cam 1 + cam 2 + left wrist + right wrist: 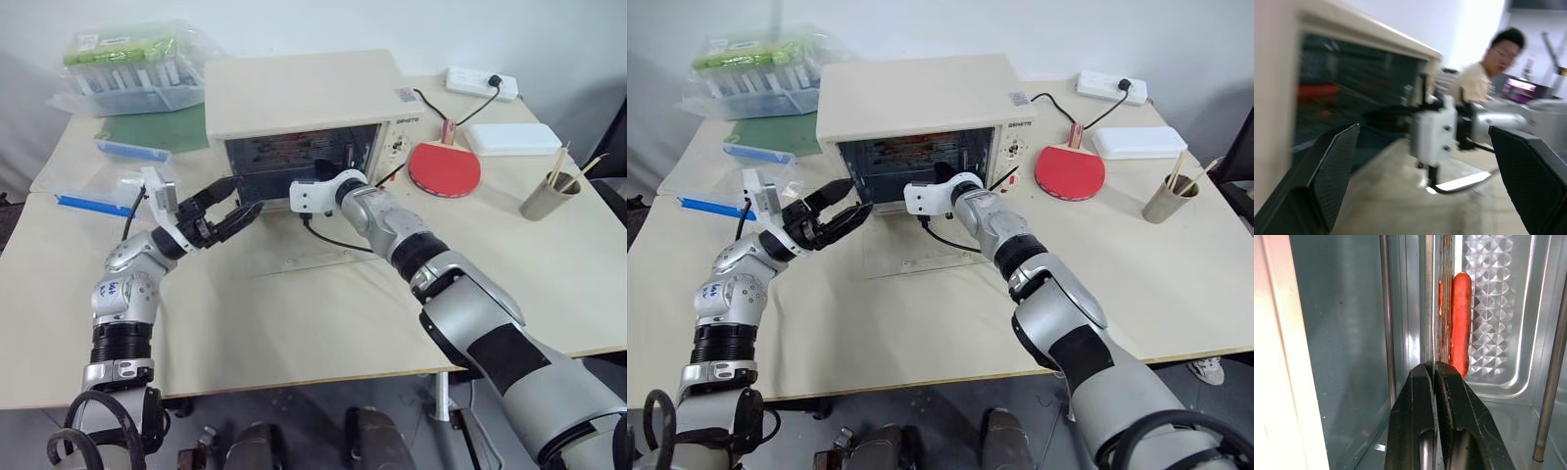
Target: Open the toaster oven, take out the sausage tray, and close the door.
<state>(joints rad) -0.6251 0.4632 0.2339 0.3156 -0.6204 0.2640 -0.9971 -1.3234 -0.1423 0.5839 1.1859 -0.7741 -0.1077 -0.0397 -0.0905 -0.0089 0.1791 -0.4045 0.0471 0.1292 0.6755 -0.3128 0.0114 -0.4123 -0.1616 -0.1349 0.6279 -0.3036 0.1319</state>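
Toaster oven (304,103) sits at the back of the surface (294,313); its door (921,257) lies folded down flat in front of the cavity, glass pane resting toward the robot.

Right end effector (1434,367) reaches into the oven mouth, fingers clenched together on the near edge of the sausage tray (1498,323), which lies just ahead of the tips, deeper in the oven. Whether the rim is truly pinched between them, cannot tell for certain; it looks so. The red sausage (1460,318) lies on the tray with its long axis running across the oven, parallel to its front opening, just beyond the fingertips.

Left end effector (223,211) hovers in front of the oven's left side, released, jaws wide, holding nothing. It is near the cavity but outside it; the right arm is plainly the nearer.

Judgement: the pull must run straight out of the oven over the open door.

Beside the oven: red table-tennis paddle (444,168), cup of sticks (549,196), power strip (480,82). A person (1484,73) behind.
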